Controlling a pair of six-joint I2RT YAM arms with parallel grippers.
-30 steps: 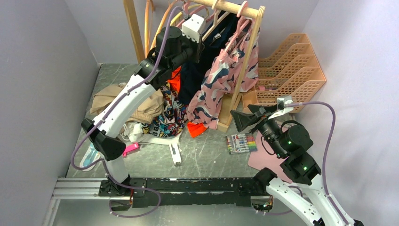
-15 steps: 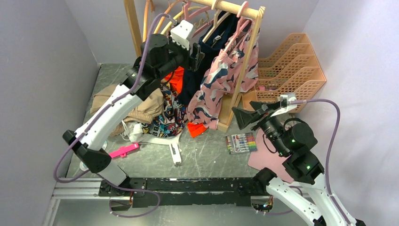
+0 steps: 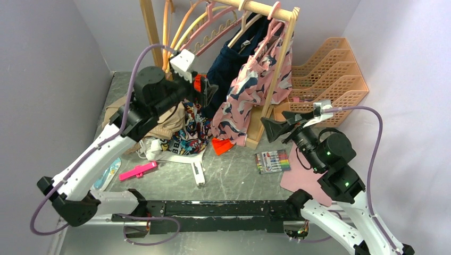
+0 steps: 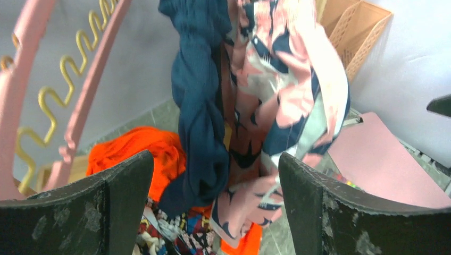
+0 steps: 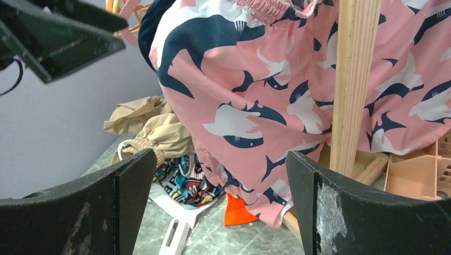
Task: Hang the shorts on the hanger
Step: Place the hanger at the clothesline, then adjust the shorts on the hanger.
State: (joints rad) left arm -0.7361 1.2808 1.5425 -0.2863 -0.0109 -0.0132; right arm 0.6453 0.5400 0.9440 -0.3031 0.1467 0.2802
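The dark navy shorts [image 3: 228,61] hang bunched from the rack, beside the pink shark-print shorts [image 3: 255,90]. Above them a cream hanger [image 3: 244,20] hooks over the wooden rod; most of it is in plain view. My left gripper [image 3: 209,91] is open, left of and lower than the shorts, holding nothing. In the left wrist view the navy shorts [image 4: 199,95] dangle beyond the spread fingers of that gripper [image 4: 214,158], apart from them. My right gripper [image 3: 277,125] is open near the rack's foot; its wrist view shows the open gripper [image 5: 220,159] facing the pink shorts [image 5: 250,106].
Pink wavy hangers [image 3: 213,24] hang left on the rod. The rack's upright post [image 3: 280,69] stands right of the clothes. Tan and patterned garments [image 3: 170,127], orange cloth and a white hanger [image 3: 197,170] lie below. Orange trays [image 3: 327,79], markers [image 3: 273,161] and a pink sheet [image 3: 298,178] sit at right.
My left gripper opened, let go at the rack and drew back down and left. The navy shorts stay hanging. The right arm barely shifted.
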